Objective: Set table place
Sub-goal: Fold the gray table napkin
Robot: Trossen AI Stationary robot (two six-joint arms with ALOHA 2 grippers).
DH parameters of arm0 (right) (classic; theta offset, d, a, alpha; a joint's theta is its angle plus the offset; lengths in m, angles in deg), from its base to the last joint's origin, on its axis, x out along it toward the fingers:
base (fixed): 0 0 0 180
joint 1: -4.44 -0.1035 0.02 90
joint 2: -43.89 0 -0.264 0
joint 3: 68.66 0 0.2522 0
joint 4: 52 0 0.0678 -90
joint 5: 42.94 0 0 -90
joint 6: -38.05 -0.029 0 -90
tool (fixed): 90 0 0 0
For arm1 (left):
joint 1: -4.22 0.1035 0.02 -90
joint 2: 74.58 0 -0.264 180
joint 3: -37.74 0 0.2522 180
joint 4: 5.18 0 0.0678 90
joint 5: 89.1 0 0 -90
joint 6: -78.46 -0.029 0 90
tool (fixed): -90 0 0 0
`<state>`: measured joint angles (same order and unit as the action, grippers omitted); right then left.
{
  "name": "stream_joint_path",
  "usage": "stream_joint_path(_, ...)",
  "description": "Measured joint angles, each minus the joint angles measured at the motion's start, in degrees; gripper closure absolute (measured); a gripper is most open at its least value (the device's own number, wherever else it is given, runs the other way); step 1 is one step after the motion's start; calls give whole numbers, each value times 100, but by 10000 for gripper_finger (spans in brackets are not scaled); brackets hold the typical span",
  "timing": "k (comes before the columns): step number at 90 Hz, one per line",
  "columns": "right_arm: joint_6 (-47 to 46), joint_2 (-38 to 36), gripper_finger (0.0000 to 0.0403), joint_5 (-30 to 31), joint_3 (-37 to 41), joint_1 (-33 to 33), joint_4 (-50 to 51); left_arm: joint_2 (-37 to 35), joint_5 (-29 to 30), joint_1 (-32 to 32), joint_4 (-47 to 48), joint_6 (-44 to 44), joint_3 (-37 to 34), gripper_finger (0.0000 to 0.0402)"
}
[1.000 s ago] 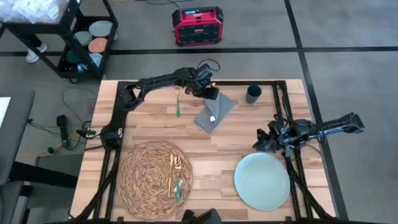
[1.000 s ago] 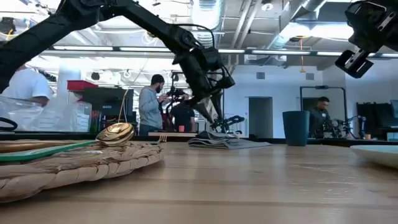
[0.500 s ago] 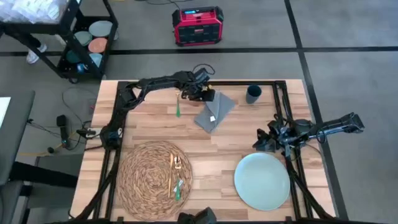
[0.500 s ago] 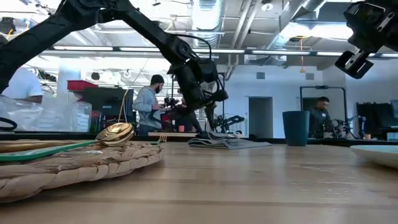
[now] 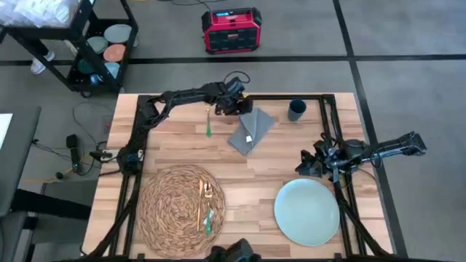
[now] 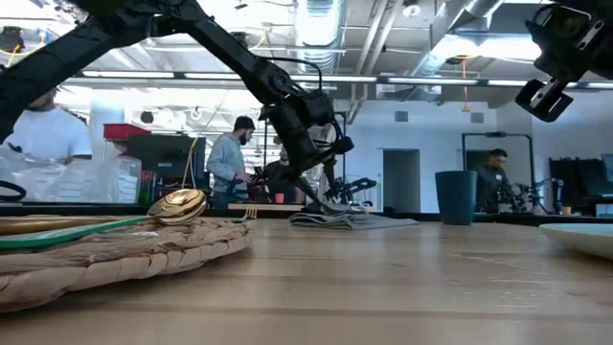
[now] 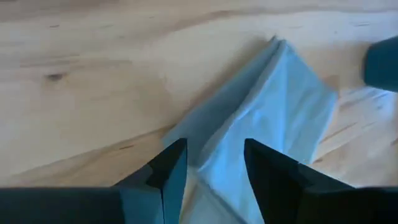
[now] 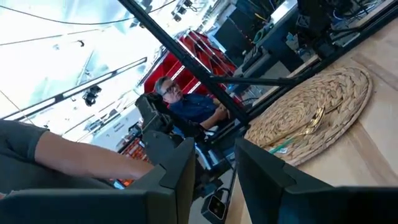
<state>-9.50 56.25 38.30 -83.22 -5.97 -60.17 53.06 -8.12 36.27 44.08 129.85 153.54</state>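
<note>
Two arms work at the table (image 5: pixel 175 153), which is pale, striped wood. On the left side lies the round placemat (image 5: pixel 180 209), rough and woven like a basket, with gold cutlery (image 5: pixel 204 202) on it. A fork with a green handle (image 5: pixel 207 121) lies farther back, pointing front to back. Just beside it hangs the left gripper (image 5: pixel 234 108), its fingers spread a little with nothing between them. The soft grey napkin (image 5: pixel 251 131) lies right under and ahead of it, folded flat, its long side slanting away toward the dark cup (image 5: pixel 295 110). The left arm is much nearer to it, so I think it should do the grabbing. To the right sits the smooth round plate (image 5: pixel 306 212). The right gripper (image 5: pixel 309 166) waits just behind it, fingers apart.
</note>
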Motion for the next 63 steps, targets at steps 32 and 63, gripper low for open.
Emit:
stream_joint_path(32, 4, 1, 300, 0, 0, 4, 9, 168, 32, -37, 110, 75, 33, 260)
stream_joint_path(63, 82, 2, 300, 5, 0, 4, -7, 151, -60, -34, 232, 302, 46, 280)
